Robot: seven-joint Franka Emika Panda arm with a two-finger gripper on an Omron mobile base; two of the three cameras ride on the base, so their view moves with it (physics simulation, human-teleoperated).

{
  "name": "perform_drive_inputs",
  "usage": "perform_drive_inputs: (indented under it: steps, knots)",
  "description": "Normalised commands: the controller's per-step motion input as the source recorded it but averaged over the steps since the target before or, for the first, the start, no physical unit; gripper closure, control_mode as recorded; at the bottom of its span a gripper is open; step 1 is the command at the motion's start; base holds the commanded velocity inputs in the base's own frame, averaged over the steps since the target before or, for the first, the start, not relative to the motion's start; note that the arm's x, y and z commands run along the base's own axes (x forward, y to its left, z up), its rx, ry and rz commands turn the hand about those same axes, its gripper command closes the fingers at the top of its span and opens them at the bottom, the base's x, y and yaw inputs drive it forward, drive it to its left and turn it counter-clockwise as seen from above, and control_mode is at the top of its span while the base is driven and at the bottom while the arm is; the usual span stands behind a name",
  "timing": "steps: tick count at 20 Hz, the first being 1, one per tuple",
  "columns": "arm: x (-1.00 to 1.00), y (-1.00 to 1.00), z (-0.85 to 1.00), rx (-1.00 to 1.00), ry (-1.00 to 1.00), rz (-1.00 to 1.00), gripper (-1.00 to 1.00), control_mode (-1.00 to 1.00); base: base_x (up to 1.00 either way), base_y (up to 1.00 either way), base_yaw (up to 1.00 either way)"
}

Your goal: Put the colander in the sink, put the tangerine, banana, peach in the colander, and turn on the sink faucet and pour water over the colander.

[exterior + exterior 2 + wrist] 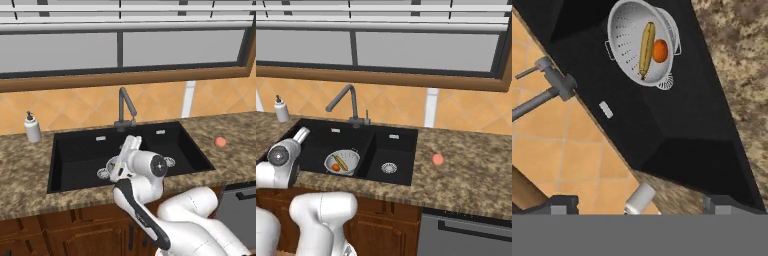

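The white colander sits in the left basin of the black sink. Inside it lie the yellow banana and the orange tangerine, side by side. The peach rests on the counter to the right of the sink. Behind the sink stands the dark faucet, its spout out over the left basin. My gripper is open and holds nothing; it hangs above the left basin, looking down at the colander. In the left base view my arm covers most of the colander, and the peach shows at the right.
A white soap dispenser stands on the counter left of the sink. The narrower right basin has a silver drain. A tiled wall and a window run behind the granite counter.
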Motion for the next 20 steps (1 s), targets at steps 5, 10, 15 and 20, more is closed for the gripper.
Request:
perform_drive_inputs:
  steps: [5,10,15,20]
  knots:
    - [-0.78,-0.67,1.00,0.09,0.02,-0.26,-1.00,-1.00,0.00,0.00,0.00]
    - [-0.35,-1.00,0.79,0.16,0.10,-0.45,-1.00,-1.00,0.00,0.00,0.00]
    - [-0.07,-1.00,0.09,0.12,0.13,-0.54,-1.00,-1.00,0.00,0.00,0.00]
    - [0.00,-1.00,0.00,0.18,0.00,-0.41,-1.00,-1.00,0.00,0.00,0.00]
